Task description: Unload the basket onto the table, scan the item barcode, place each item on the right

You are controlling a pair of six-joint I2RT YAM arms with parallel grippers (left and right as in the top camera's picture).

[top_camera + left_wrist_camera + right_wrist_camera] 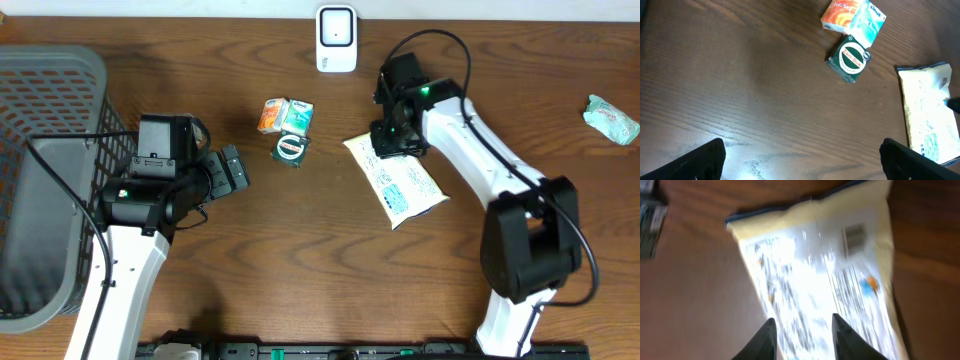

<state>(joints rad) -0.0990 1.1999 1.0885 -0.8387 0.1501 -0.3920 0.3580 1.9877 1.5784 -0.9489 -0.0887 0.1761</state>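
A pale yellow printed bag lies flat on the wooden table, right of centre. Its barcode faces up near the bag's far end in the right wrist view. My right gripper hovers over the bag's upper right part. Its fingers stand slightly apart over the bag and pinch nothing that I can see. The white scanner stands at the table's back edge. My left gripper is wide open over bare wood, left of the bag.
A grey basket fills the left side. An orange and a teal tissue pack and a green round-label pack lie between the arms. A teal packet lies at the far right.
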